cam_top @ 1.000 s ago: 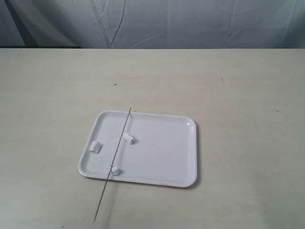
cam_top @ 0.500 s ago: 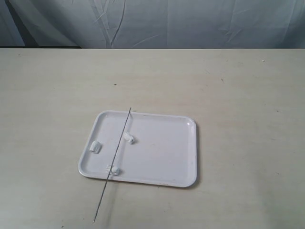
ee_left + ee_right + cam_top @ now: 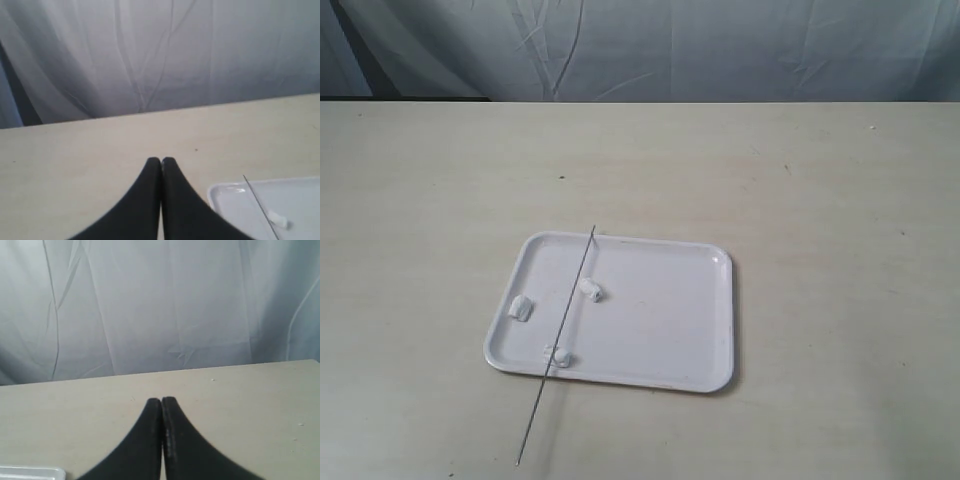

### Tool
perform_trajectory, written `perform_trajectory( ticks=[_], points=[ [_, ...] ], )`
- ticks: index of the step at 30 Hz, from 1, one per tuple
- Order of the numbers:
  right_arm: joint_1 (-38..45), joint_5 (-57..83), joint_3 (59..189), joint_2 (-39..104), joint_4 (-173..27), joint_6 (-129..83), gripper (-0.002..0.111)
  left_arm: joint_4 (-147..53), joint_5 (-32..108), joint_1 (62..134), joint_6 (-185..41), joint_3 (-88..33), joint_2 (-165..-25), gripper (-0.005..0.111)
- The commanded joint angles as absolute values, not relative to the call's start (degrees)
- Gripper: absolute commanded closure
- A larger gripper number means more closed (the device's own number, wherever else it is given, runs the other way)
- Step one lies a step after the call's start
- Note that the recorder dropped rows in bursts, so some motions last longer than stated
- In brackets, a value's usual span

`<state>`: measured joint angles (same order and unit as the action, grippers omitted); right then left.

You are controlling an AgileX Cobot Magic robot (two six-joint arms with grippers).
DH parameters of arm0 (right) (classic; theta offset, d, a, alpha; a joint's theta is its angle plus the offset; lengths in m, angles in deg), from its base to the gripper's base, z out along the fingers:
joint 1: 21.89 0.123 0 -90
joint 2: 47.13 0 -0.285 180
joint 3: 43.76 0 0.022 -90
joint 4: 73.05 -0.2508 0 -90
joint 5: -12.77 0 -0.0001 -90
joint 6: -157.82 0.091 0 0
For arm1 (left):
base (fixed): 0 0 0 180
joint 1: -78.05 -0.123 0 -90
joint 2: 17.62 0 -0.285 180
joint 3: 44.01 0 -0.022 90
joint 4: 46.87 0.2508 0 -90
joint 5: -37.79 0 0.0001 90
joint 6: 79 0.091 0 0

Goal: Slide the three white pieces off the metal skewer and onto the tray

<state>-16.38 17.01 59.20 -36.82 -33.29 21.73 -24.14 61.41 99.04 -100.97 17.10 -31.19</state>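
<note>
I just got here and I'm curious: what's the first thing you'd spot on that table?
A shiny white tray sits on the pale table. A thin metal skewer lies slanted across its left part, poking out past the near rim. Three white pieces rest on the tray: one by the left rim, one right of the skewer, one beside it at the near rim.

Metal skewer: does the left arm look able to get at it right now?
Probably yes: the metal skewer lies uncovered across the tray, though the left gripper is shut and must open.
</note>
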Motion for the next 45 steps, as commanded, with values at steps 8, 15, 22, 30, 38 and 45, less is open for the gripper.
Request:
perform_trajectory(
  ticks=[8, 15, 22, 30, 38, 45],
  points=[
    [-17.79, 22.92, 59.03, -36.68, -35.14, 14.71, 0.109, -23.10, 61.30, 80.41, -101.29, 17.19, -25.41, 0.107],
    [-17.89, 31.23, 59.03, -36.80, -60.89, -15.61, 0.109, -25.23, 63.98, 80.15, -101.29, 17.19, -25.41, 0.107],
    [-20.94, 31.44, 59.03, -39.34, -64.33, -17.60, 0.109, -31.94, 64.36, 79.98, -101.29, 18.54, -25.41, 0.107],
    [-26.43, 31.43, 59.03, -39.34, -66.05, -17.70, 0.109, -40.82, 59.83, 79.98, -93.70, 27.29, -25.41, 0.107],
    [-24.56, 31.30, 59.03, -39.34, -67.06, -22.18, 0.109, -51.04, 56.31, 79.86, -79.53, 31.70, -25.41, 0.107],
    [-23.57, 31.53, 59.03, -39.34, -67.17, -22.73, 0.109, -62.16, 54.18, 76.37, -71.03, 33.21, -25.41, 0.107]
  ],
)
